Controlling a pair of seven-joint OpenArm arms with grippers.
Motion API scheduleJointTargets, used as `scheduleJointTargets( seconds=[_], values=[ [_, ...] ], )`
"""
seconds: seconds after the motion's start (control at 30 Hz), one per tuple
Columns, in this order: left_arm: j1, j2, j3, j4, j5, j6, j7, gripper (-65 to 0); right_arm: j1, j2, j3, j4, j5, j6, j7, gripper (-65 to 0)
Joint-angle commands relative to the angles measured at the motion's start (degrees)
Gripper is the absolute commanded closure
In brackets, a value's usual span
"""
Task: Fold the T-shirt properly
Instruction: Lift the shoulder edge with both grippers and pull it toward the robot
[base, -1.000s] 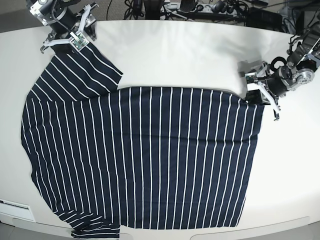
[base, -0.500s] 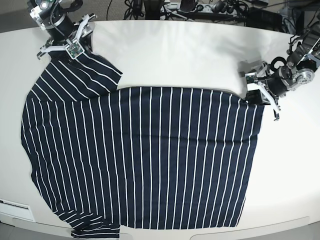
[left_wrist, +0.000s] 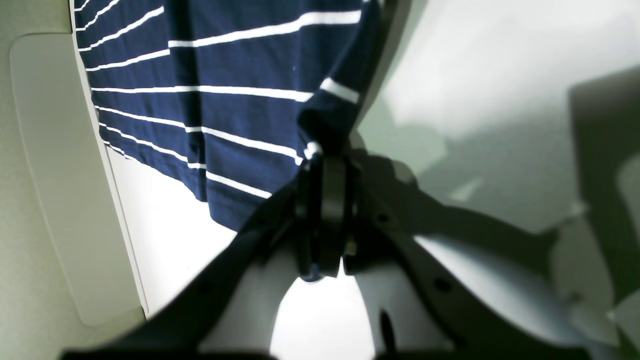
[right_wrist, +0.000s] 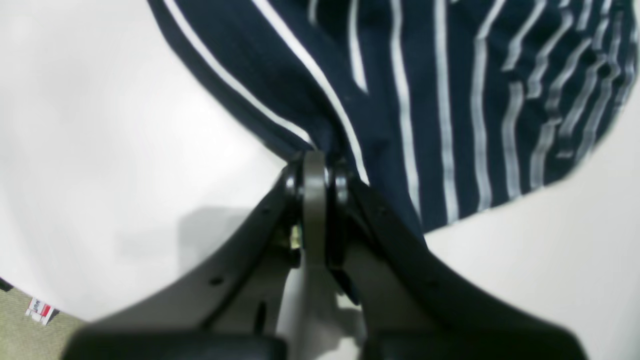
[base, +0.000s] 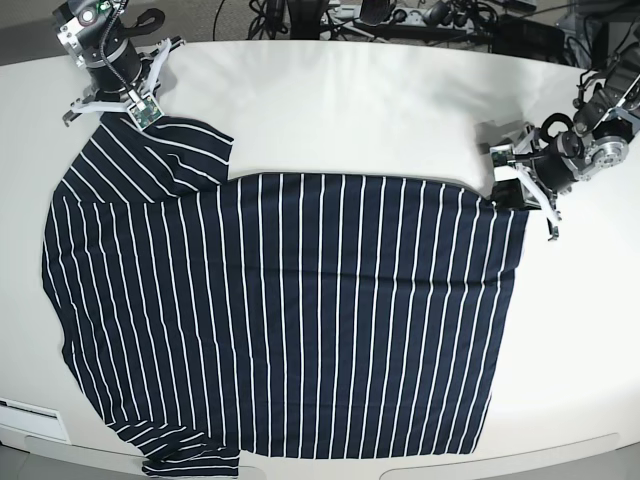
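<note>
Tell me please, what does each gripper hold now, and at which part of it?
Both hold the T-shirt. The left gripper is shut on a corner of the hem. The right gripper is shut on the edge of a sleeve.

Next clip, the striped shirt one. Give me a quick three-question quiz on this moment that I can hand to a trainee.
1. True or false: the right gripper is shut on the edge of a sleeve of the T-shirt.
2. What does the left gripper hold? A) nothing B) a corner of the shirt's hem C) the collar
3. Fill in: the shirt lies spread ____ on the table, not yet folded.

Key: 1 true; 2 B; 3 flat
</note>
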Motion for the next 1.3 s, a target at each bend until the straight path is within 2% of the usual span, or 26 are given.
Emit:
scheduleJointTargets(
  seconds=[0.0,0.1,0.2,0.33,0.43,0.53,0.67,0.83,1.0,1.27],
  values=[
    [0.0,-1.4,0.0,0.2,0.6,-1.3,2.3,0.0,-0.5,0.7,0.3,2.6,-1.3,-1.2,0.8,0.0],
    [0.0,-1.7,0.0,2.2,0.5,0.5,4.9,0.0,-2.4,0.8,0.3,6.1,-5.3,-3.4,0.6,0.0],
    [0.0,-1.7,0.0,4.6,0.5,3.0,8.7,0.0,-4.8,0.8,0.3,8.3,-6.4,-4.0,-0.2,0.0],
    [0.5,-2.1,0.0,7.2,0.5,3.3,11.3,0.0,-8.2,0.9,0.4,10.6,-9.0,-4.4,-2.2,0.0],
    [3.1,-4.1,0.0,10.1,0.5,3.7,12.8,0.0,-11.6,1.3,0.4,10.8,-12.0,-7.3,-2.1,0.0],
    [6.7,-6.8,0.0,13.1,0.6,5.7,15.6,0.0,-15.4,2.2,0.4,10.8,-14.0,-9.2,-2.2,0.0],
    [10.6,-10.1,0.0,14.8,1.7,7.9,18.6,0.0,-19.8,2.8,0.4,10.8,-13.9,-10.5,-2.3,0.0],
    [16.3,-12.2,0.0,16.9,4.6,9.5,21.0,0.0,-23.8,2.8,0.4,10.8,-13.9,-11.8,-2.8,0.0],
    [22.4,-12.2,0.0,20.4,6.7,11.4,26.1,0.0,-28.3,2.7,0.4,10.8,-13.9,-12.2,-3.8,0.0],
    [30.9,-12.2,0.0,25.2,11.2,13.1,28.6,0.0,-34.2,2.7,0.4,10.8,-13.9,-15.0,-4.3,0.0]
  ],
)
